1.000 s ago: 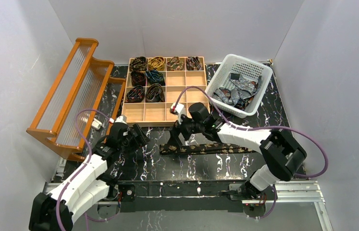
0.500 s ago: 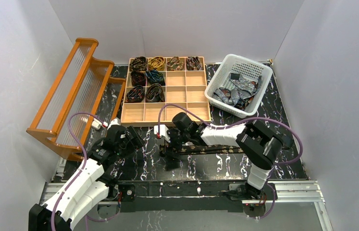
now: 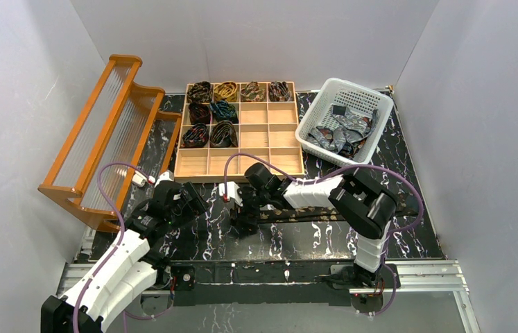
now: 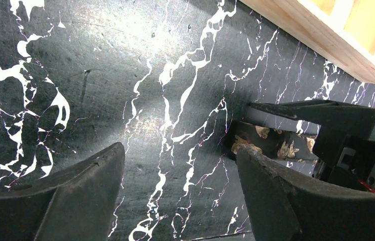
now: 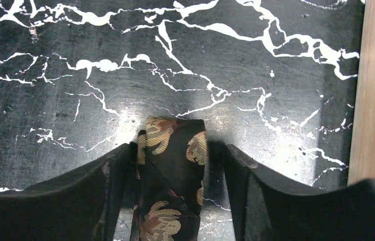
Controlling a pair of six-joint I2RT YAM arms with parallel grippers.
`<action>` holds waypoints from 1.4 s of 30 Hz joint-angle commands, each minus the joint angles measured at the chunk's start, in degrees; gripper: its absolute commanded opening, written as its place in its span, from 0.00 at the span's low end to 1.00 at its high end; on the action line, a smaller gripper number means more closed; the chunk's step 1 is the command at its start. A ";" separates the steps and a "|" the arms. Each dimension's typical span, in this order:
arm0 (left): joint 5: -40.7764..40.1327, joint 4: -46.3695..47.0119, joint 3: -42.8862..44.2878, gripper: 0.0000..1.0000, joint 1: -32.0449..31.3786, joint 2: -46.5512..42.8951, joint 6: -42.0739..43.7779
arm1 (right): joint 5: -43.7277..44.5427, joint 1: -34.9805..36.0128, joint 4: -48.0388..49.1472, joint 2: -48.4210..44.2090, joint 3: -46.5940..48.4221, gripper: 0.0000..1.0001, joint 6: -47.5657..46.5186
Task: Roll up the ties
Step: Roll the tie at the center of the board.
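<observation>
The dark brown tie [image 5: 172,133] lies flat just in front of the wooden tray [image 3: 193,164], along its near edge. Your right gripper [image 5: 177,153] straddles its tip, jaws apart, not pinching. The left gripper [image 4: 180,150] hangs wide and empty off the tray's near-left corner. I'd call this the start of the roll: pinch that tip and curl it over.

I read no lettering, label, brand or number in any of my 3 views; the tie [image 5: 172,150] on the bench [image 5: 225,60] carries only a leaf pattern.
</observation>
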 commanded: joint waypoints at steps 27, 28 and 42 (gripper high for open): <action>-3.95 -3.50 1.68 0.80 0.10 -1.20 -1.61 | 6.78 5.98 8.88 6.95 6.63 0.54 4.52; -3.89 -3.53 1.72 0.81 0.09 -1.13 -1.63 | 7.01 5.93 8.21 6.10 6.86 0.64 4.46; -0.92 1.49 2.51 0.88 0.16 4.78 2.26 | 30.16 1.79 1.44 -16.74 -3.43 0.99 60.39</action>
